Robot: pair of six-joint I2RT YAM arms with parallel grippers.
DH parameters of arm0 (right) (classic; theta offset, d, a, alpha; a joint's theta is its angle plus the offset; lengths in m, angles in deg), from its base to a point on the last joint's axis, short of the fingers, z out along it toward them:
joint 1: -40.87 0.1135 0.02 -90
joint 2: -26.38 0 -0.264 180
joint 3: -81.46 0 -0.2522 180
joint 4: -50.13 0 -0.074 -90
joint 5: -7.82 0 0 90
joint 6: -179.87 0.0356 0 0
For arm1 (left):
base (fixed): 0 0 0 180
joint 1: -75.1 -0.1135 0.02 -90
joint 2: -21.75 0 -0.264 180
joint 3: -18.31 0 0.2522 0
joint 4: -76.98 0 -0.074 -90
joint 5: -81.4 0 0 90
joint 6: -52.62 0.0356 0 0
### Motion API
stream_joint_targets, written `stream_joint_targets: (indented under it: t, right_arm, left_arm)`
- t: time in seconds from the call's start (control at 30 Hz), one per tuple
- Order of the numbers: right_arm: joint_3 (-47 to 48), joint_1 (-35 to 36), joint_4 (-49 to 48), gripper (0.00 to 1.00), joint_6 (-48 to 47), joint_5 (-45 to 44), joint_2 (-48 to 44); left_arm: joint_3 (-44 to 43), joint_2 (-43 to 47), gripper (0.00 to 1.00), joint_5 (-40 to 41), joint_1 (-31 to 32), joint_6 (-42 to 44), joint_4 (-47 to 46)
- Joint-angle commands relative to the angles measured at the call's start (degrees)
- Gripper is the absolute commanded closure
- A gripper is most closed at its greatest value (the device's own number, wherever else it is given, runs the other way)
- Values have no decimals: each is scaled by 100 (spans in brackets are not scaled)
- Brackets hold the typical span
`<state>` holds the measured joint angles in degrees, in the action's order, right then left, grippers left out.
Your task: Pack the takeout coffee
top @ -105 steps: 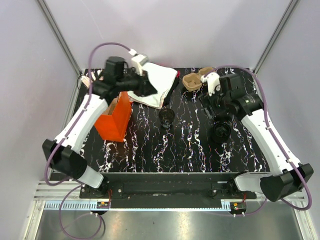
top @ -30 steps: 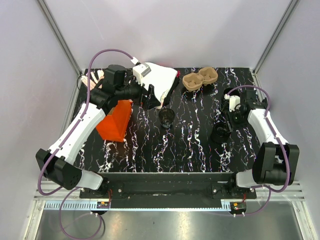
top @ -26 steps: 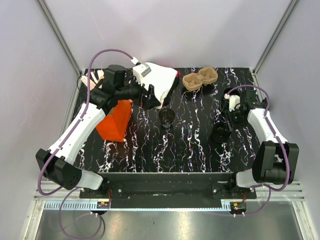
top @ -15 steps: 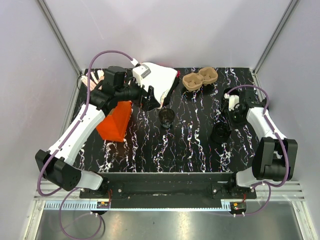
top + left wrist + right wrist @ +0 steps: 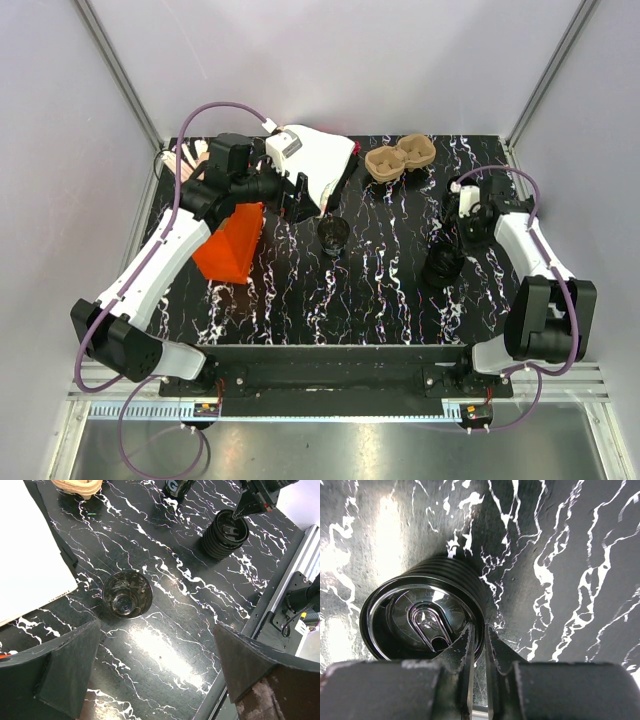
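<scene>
Little is done: the cup [image 5: 333, 233] stands lidless mid-table [image 5: 380, 305], the tray [image 5: 399, 161] at 1 o'clock empty. The left pincer [image 5: 156, 626] hangs released above the cup. At 3 o'clock the right pincer [image 5: 477, 645] pinches the lid stack [image 5: 462, 585] by its rim.

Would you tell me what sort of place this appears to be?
Probably a robotics lab test cell: plain walls on aluminium posts enclose a black marbled table, two robot arms are bolted at its near edge, and the black cup and cardboard tray look staged.
</scene>
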<state>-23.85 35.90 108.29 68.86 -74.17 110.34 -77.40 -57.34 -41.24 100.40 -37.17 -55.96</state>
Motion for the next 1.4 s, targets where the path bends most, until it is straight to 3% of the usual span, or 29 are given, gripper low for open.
stream_joint_targets:
  t: [0.0, 0.37, 0.5, 0.83, 1.37]
  right_arm:
    - [393, 23, 16, 89, 62, -28, -319]
    - [1333, 462, 525, 90, 247, -89, -714]
    - [1790, 1356, 596, 91, 378, -265, -750]
    - [2880, 2824, 561, 93, 572, -774, -284]
    - [3768, 3951, 701, 93, 713, -854, 278]
  left_arm:
    - [-31, 236, 1, 12, 28, 58, -254]
    - [-216, 0, 1, -382, 247, -240, -298]
    - [-277, -212, 1, -672, 423, -442, -403]
    - [-515, -757, 1, -1165, 529, -908, -544]
    - [-602, -1047, 1, -1315, 537, -1093, -702]
